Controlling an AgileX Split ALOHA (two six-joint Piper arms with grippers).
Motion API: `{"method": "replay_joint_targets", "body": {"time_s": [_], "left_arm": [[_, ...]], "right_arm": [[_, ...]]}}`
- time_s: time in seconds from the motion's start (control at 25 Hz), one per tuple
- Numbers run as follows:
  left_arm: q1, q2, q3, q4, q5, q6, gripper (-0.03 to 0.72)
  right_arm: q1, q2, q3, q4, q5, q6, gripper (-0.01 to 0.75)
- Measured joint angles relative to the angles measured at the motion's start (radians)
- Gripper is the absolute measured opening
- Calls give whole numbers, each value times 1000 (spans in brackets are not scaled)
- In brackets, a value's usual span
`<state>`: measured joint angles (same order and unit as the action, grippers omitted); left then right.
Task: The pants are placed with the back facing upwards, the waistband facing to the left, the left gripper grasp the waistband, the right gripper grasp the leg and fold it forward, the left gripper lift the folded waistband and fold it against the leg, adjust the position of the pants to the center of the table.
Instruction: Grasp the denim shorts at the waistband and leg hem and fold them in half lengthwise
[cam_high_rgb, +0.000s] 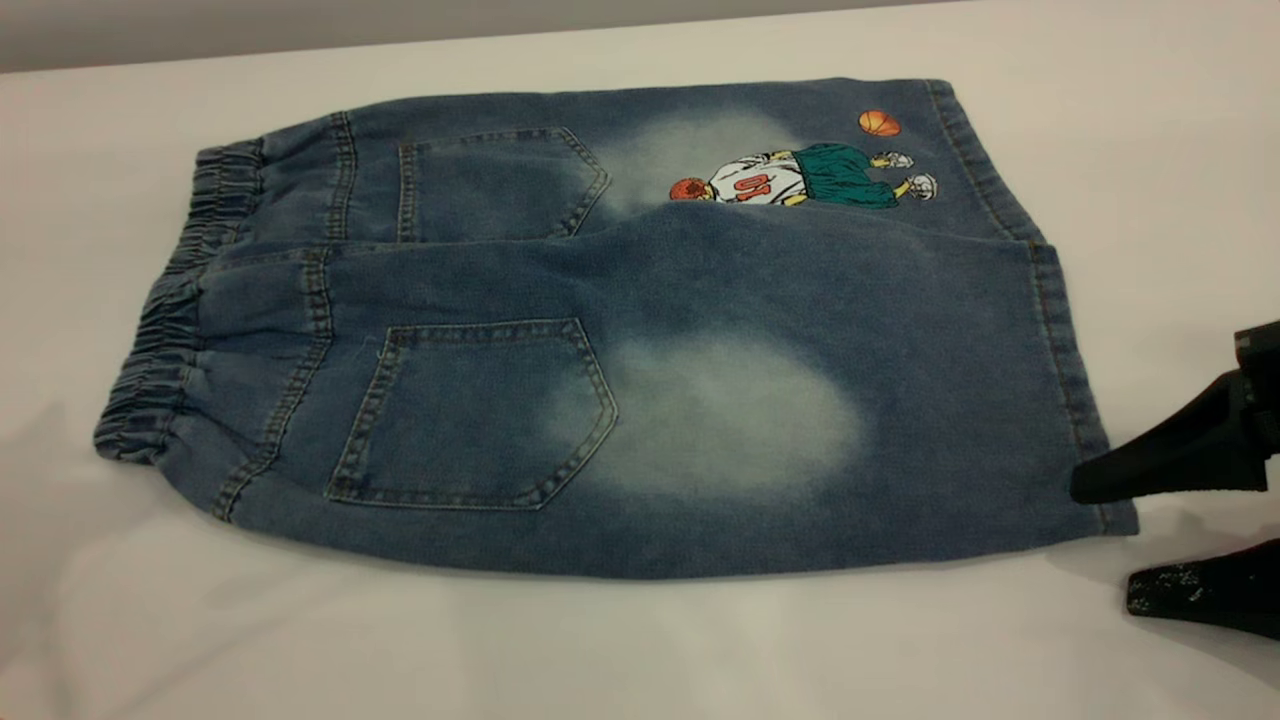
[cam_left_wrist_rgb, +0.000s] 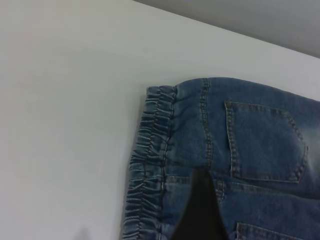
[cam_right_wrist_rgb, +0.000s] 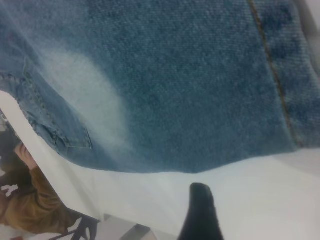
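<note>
The pants are spread flat on the table, back up, waistband to the left; no fold has been made. The right gripper is held open at the hem corner of the leg, nothing gripped. The left gripper's opening cannot be told above the waistband. No containers are seen.

Pants flat on table; elastic waistband (gathered) beside bare white surface; dark finger over denim.
</note>
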<state>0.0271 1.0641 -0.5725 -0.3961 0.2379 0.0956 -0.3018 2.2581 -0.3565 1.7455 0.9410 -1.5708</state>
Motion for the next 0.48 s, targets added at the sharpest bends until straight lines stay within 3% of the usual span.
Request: {"method": "replay_joint_targets", "body": {"time_s": [0.48], "left_arm": [[0, 0, 0, 0, 0, 0, 517]], "right_arm": [[0, 58, -75, -14, 46, 1, 457]]}}
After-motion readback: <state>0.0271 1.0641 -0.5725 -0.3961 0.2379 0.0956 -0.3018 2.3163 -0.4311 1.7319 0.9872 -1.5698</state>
